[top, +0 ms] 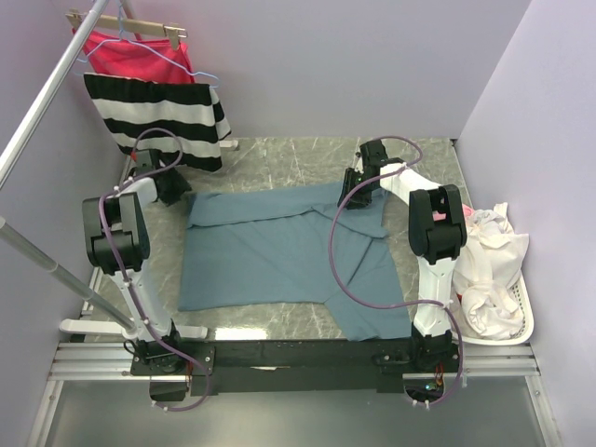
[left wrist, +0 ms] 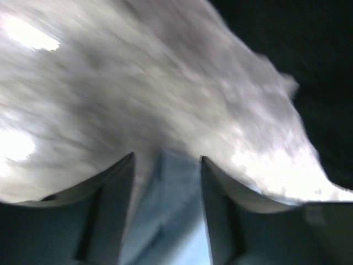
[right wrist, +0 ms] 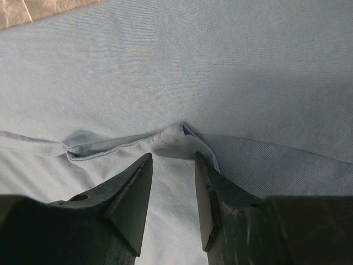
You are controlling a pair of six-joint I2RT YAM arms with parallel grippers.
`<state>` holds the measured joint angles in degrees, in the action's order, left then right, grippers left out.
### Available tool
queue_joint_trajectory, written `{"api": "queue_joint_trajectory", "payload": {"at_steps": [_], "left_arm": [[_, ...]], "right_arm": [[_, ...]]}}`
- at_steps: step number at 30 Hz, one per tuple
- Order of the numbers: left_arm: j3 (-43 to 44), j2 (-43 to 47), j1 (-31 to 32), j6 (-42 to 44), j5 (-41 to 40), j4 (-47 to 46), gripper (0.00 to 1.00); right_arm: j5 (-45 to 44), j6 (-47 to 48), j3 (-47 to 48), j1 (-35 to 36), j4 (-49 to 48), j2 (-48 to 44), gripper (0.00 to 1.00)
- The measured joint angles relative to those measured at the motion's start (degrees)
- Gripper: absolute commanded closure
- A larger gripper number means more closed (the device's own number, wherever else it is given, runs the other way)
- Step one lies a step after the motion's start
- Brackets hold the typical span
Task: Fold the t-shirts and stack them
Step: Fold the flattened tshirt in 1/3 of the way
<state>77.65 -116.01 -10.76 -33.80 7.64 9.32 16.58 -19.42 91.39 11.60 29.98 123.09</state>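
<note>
Left wrist view, heavily blurred. Left gripper (left wrist: 166, 157): both fingers (left wrist: 107, 212) rise from the bottom edge, jaws apart. A strip of slate-blue t-shirt (left wrist: 165, 226) shows in the gap between them; contact cannot be judged. Beyond lies the grey marbled table (left wrist: 138, 83) with bright glare patches. Dark area (left wrist: 314, 61) past the table's edge, unidentifiable.

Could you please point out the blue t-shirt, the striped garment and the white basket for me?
blue t-shirt (top: 270, 256): top view, the middle of its spread body.
striped garment (top: 158, 112): top view, the middle of the hanging cloth.
white basket (top: 507, 337): top view, its near rim.
</note>
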Motion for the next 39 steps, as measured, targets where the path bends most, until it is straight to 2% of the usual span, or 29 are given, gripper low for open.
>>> {"api": "queue_joint_trajectory", "payload": {"at_steps": [3,8,13,15,16,19,20,22,23,27,32,35,37,39], "left_arm": [[-1.97,1.64,2.19,-0.17,0.59,-0.17,0.7],[-5.25,2.86,4.59,-0.37,1.2,-0.5,0.75],[-6.05,2.99,4.7,-0.72,1.07,-1.16,0.62],[-6.05,3.02,4.7,-0.98,1.01,-1.46,0.47],[-6.03,3.06,4.79,-1.22,0.85,-1.68,0.46],[-5.62,3.28,5.18,-0.83,-0.55,-1.46,0.62],[-5.53,3.28,5.31,-0.28,-1.55,-1.16,0.75],[-5.35,3.23,5.33,0.52,-3.02,-0.09,0.84],[-5.11,3.06,5.31,0.9,-3.67,0.61,0.91],[-3.87,2.23,5.27,1.73,-4.94,2.08,0.99],[-1.9,1.79,5.4,2.75,-7.08,4.44,0.93],[-0.22,1.73,4.83,4.02,-9.51,6.91,0.8],[1.44,1.73,4.04,4.83,-11.54,9.01,0.78],[2.89,1.73,3.43,5.33,-13.46,10.14,0.81]], "right_arm": [[0.11,-0.02,0.0,0.0,-0.07,0.0,0.55],[0.24,0.0,-0.02,0.0,-0.15,0.0,0.55],[0.44,0.0,-0.02,0.0,-0.22,0.0,0.55],[0.46,0.0,-0.02,0.0,-0.24,0.02,0.55],[0.46,0.0,-0.02,0.0,-0.24,0.02,0.55],[0.48,0.02,-0.02,0.0,-0.31,0.04,0.55],[0.48,0.02,-0.02,0.0,-0.33,0.04,0.55],[0.48,0.02,-0.02,0.0,-0.33,0.04,0.55],[0.48,0.02,-0.02,0.0,-0.33,0.04,0.55],[0.48,0.02,-0.02,0.0,-0.33,0.04,0.55],[0.44,0.02,-0.02,0.0,-0.33,0.04,0.55],[0.39,0.0,-0.02,0.0,-0.33,0.04,0.54],[0.39,0.0,-0.02,0.0,-0.33,0.04,0.54],[0.39,0.0,-0.02,0.0,-0.35,0.04,0.54]]}}
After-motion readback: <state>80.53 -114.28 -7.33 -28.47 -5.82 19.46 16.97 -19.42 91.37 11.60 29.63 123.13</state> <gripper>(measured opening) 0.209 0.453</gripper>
